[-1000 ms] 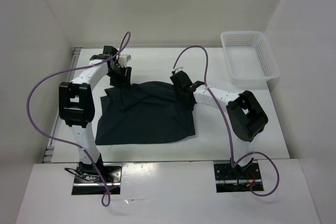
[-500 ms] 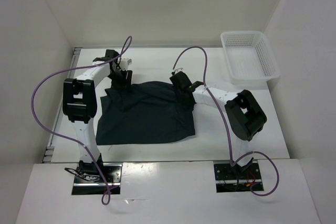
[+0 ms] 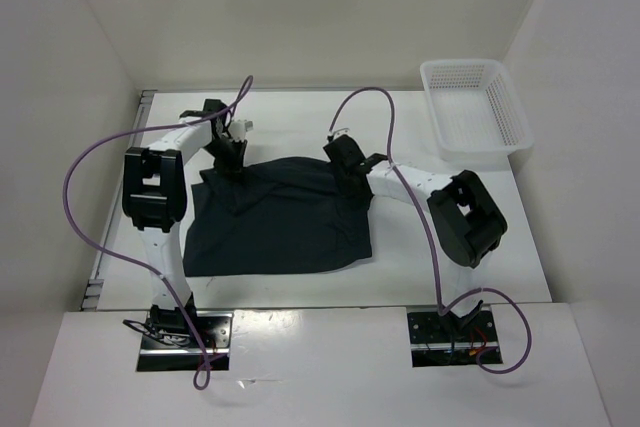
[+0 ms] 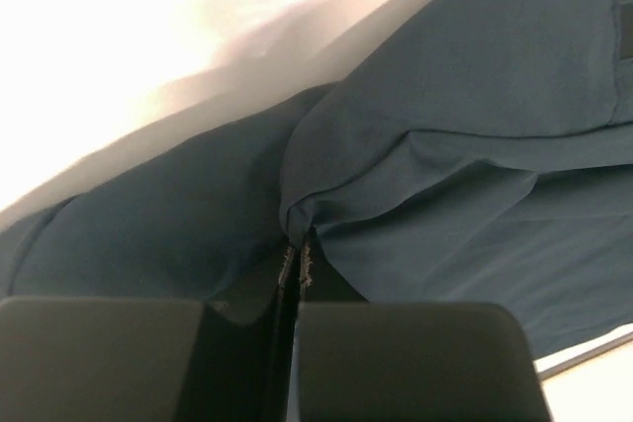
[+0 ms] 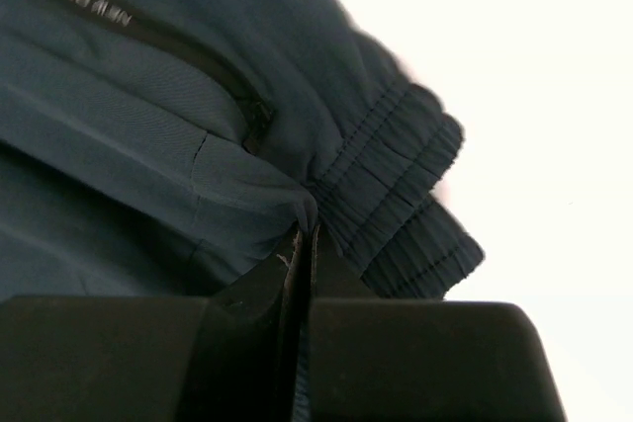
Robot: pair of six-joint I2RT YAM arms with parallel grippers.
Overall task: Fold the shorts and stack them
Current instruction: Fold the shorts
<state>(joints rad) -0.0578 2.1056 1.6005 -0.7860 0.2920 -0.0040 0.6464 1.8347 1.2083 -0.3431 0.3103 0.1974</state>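
Shorts point(image 3: 280, 222): we are seeing dark navy cloth lying mostly flat around the middle of the table point(image 3: 300, 119), its bulk spreading toward 7 o'clock and its near edge running from 7 to 5 o'clock. Both far corners are being gripped by the arms.
Left gripper point(image 3: 231, 153): we are finding it at the 10 o'clock corner of the shorts, its fingers point(image 4: 406, 363) pressed together and pinching a small ridge of cloth. In the left wrist view, soft folds are fanning away from that pinch toward 12 and 3 o'clock.
Right gripper point(image 3: 352, 179): we are finding it at the 1 o'clock corner of the shorts, jaws squeezed together on a pucker of cloth just beside the waistband point(image 5: 406, 180).
Waistband: we are seeing its gathered ribbing bunching at 2 o'clock of the right pinch, with the bright table showing beyond it.
Zip point(image 5: 138, 27): we are noticing a dark line running from 10 o'clock down toward the middle of the right wrist view, above the pinch.
Basket point(image 3: 475, 107): we are seeing white mesh sitting at the 2 o'clock corner of the table, well apart from the shorts.
Cables point(image 3: 85, 172): we are seeing purple loops arching over each arm.
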